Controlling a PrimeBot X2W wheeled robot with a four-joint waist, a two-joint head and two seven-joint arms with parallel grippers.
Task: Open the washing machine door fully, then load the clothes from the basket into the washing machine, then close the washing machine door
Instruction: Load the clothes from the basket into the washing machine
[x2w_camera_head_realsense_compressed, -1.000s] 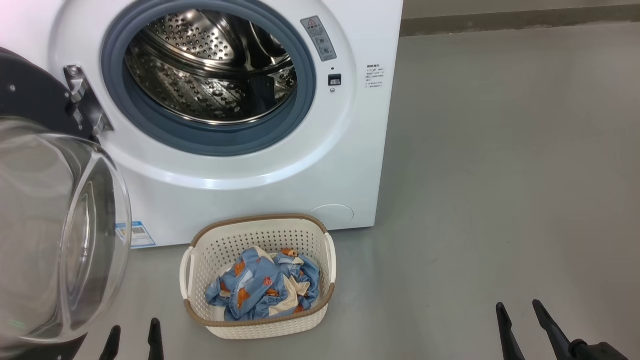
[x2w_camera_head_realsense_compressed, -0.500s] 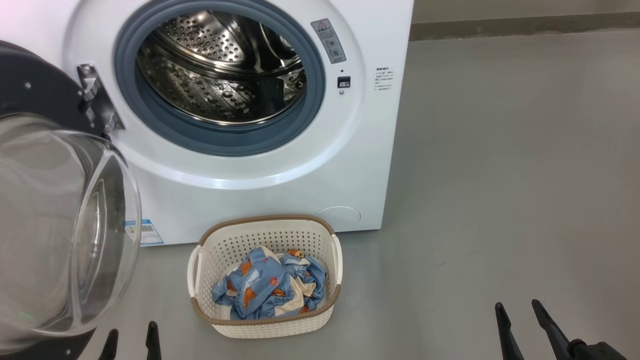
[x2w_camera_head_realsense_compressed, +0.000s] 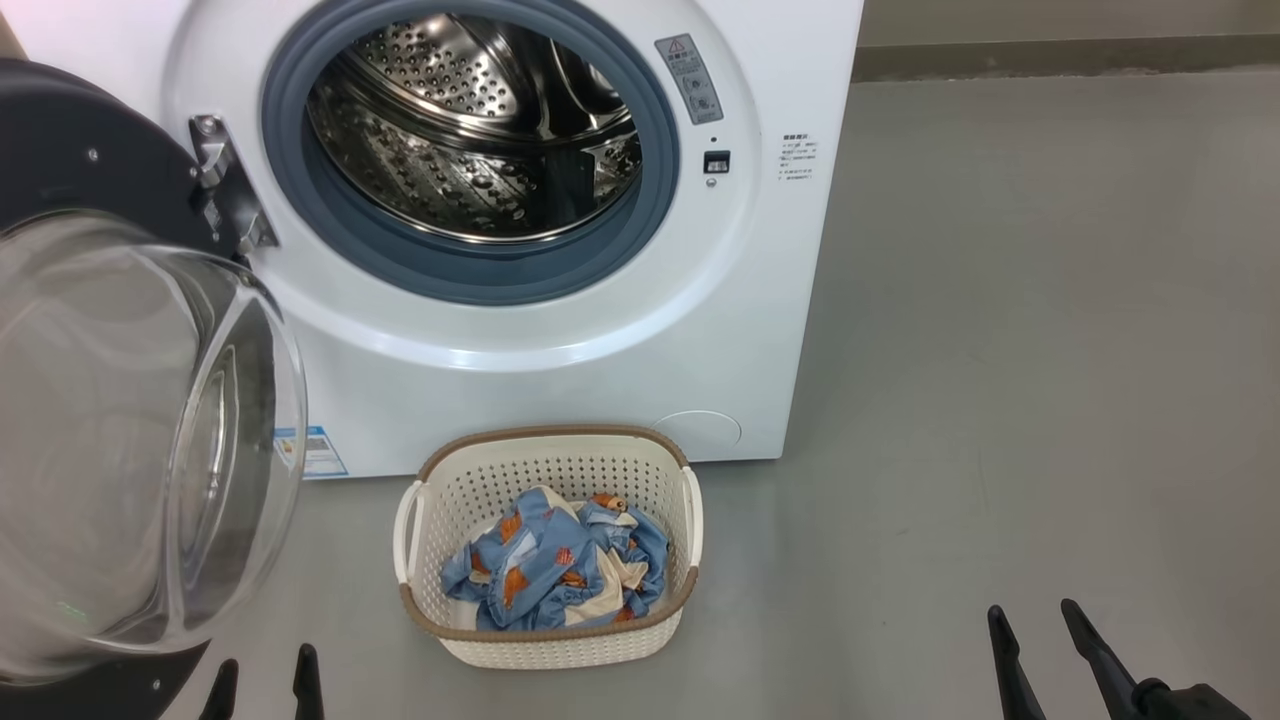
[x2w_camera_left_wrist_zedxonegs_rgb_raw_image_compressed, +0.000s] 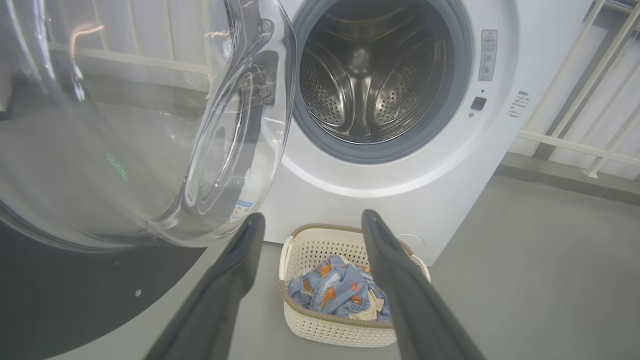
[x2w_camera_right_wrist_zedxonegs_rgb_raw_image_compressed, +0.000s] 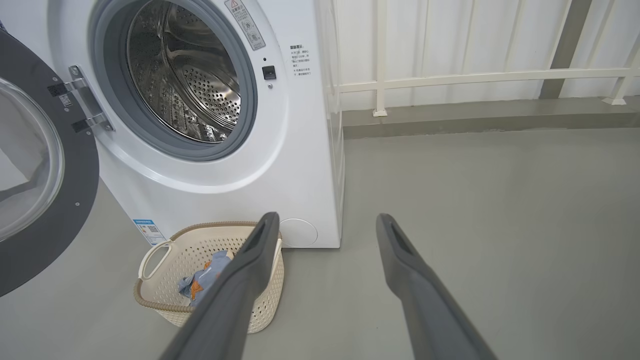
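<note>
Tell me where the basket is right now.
In the head view the basket stands on the floor at lower centre, just in front of the washing machine, with the open door to its left.

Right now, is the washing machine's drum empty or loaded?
Empty: the drum shows bare perforated steel, and the clothes lie bundled in the basket.

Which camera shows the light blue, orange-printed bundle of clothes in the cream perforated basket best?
The head view: it looks down into the basket, so the clothes bundle shows unobstructed. In the left wrist view the left gripper hides one edge; in the right wrist view the right gripper and basket wall hide most of it.
</note>
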